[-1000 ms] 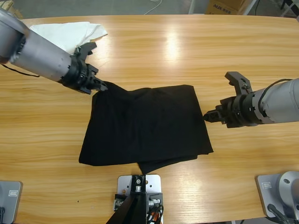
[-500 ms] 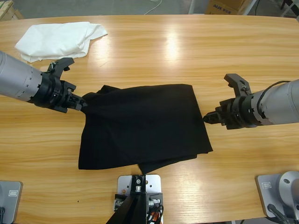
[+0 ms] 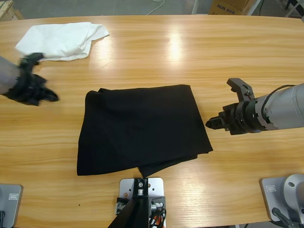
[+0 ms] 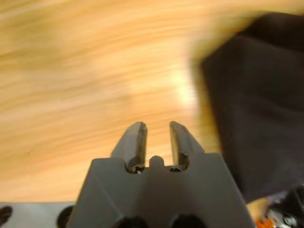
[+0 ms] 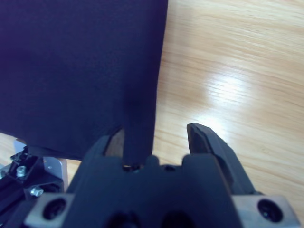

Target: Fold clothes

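The clothes, one black T-shirt (image 3: 142, 128), lie folded into a rough rectangle at the table's middle. My left gripper (image 3: 51, 97) is at the far left, well apart from the shirt, over bare wood. In the left wrist view its jaws (image 4: 156, 126) stand a little apart with nothing between them, and the black T-shirt (image 4: 256, 109) lies off to the right. My right gripper (image 3: 209, 122) sits low at the shirt's right edge. Its jaws (image 5: 159, 130) are open, and the edge of the black T-shirt (image 5: 80, 61) runs in beside the left jaw.
A crumpled white garment (image 3: 59, 38) lies at the back left of the wooden table (image 3: 156, 52). A cardboard box (image 3: 228, 5) stands beyond the table's far edge at the right.
My left gripper let go of the shirt's back-left corner and drew away to the left. That corner dropped flat onto the table. The right gripper has barely moved.
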